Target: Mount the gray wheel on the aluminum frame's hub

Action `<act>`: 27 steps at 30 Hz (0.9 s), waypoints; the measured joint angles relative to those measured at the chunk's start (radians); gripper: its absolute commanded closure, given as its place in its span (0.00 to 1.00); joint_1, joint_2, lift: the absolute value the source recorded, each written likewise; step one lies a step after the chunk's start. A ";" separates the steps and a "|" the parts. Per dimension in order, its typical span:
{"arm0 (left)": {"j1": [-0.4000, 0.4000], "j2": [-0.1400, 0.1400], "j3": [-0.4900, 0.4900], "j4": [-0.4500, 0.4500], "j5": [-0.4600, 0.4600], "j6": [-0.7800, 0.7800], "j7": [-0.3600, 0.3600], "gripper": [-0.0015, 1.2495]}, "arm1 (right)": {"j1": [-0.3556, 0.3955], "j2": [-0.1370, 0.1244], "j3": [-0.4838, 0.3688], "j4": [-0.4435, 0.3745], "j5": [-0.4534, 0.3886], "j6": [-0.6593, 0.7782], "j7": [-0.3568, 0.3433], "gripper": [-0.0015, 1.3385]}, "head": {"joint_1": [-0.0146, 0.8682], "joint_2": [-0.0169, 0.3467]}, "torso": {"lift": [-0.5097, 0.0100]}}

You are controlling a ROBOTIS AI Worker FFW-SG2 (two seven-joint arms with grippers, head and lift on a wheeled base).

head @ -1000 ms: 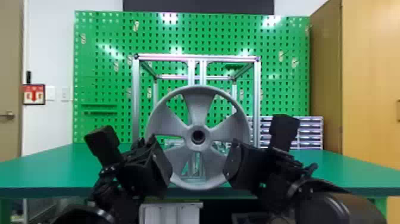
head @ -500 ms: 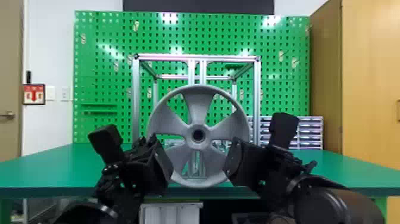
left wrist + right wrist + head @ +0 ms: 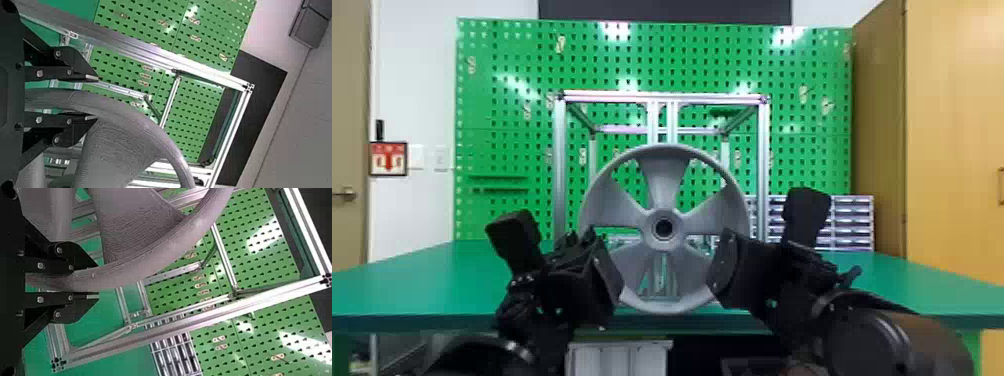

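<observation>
The gray wheel (image 3: 663, 184) stands upright, its open center facing the head camera, in front of the aluminum frame (image 3: 560, 165); the frame's hub is hidden behind it. At the wheel's lower left is my left gripper (image 3: 608, 274), and at its lower right my right gripper (image 3: 725, 267). In the left wrist view the left gripper (image 3: 96, 98) has the rim of the wheel (image 3: 129, 111) between its two fingers, shut on it. The right wrist view has the right gripper (image 3: 97, 282) likewise shut on the opposite rim of the wheel (image 3: 156, 262).
Both arms reach over the front edge of the green table (image 3: 447, 280). Behind the frame rises a green pegboard (image 3: 502, 100). Small drawers (image 3: 852, 222) stand at the back right, beside a wooden cabinet (image 3: 952, 125). A light box (image 3: 619, 357) sits below the table edge.
The wheel has shifted very slightly up and away in the head view. My left gripper has edged to the right and my right gripper to the left, both still on the rim.
</observation>
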 measured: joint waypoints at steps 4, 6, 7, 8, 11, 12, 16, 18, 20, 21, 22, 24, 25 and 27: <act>-0.015 -0.002 -0.001 0.019 -0.005 -0.001 0.000 0.71 | -0.007 0.000 0.000 0.012 0.004 0.002 0.000 0.84 | 0.01 0.06 | 0.02; -0.024 -0.004 -0.004 0.031 -0.009 -0.001 0.000 0.71 | -0.012 0.000 0.000 0.018 0.006 0.004 0.000 0.84 | 0.01 0.06 | 0.02; -0.028 -0.005 -0.004 0.037 -0.011 -0.001 0.000 0.71 | -0.014 0.000 0.000 0.021 0.008 0.005 0.000 0.84 | 0.01 0.06 | 0.02; -0.031 -0.007 -0.004 0.042 -0.012 -0.001 0.000 0.71 | -0.016 0.000 0.000 0.024 0.009 0.005 0.000 0.84 | 0.01 0.06 | 0.02; -0.040 -0.013 -0.001 0.058 -0.019 0.000 0.000 0.71 | -0.022 0.000 0.001 0.035 0.013 0.003 0.000 0.84 | 0.01 0.06 | 0.02; -0.043 -0.014 0.001 0.064 -0.021 0.000 0.000 0.71 | -0.024 0.000 0.001 0.041 0.015 0.000 0.000 0.84 | 0.01 0.06 | 0.02; -0.053 -0.018 0.004 0.083 -0.029 0.000 0.000 0.71 | -0.032 0.000 0.004 0.063 0.019 -0.016 0.000 0.84 | 0.01 0.06 | 0.02; -0.058 -0.021 0.007 0.094 -0.033 0.000 0.000 0.71 | -0.038 0.000 0.004 0.077 0.020 -0.022 0.000 0.84 | 0.01 0.06 | 0.02; -0.062 -0.023 0.009 0.104 -0.036 0.001 -0.005 0.70 | -0.042 0.000 0.003 0.088 0.022 -0.026 0.000 0.84 | 0.01 0.06 | 0.02; -0.064 -0.024 0.010 0.108 -0.038 0.002 -0.014 0.70 | -0.044 0.000 0.003 0.094 0.023 -0.027 0.000 0.84 | 0.01 0.06 | 0.02; -0.067 -0.025 0.011 0.113 -0.040 0.003 -0.036 0.70 | -0.046 0.000 0.003 0.101 0.025 -0.029 0.000 0.84 | 0.01 0.06 | 0.02; -0.069 -0.026 0.013 0.119 -0.044 0.005 -0.077 0.70 | -0.049 0.000 0.001 0.110 0.027 -0.031 0.000 0.84 | 0.01 0.06 | 0.02; -0.069 -0.027 0.013 0.119 -0.045 0.006 -0.086 0.70 | -0.050 0.000 0.001 0.112 0.027 -0.032 0.000 0.84 | 0.01 0.06 | 0.02; -0.070 -0.028 0.013 0.120 -0.047 0.006 -0.087 0.69 | -0.050 0.000 0.001 0.116 0.028 -0.032 0.000 0.84 | 0.01 0.06 | 0.02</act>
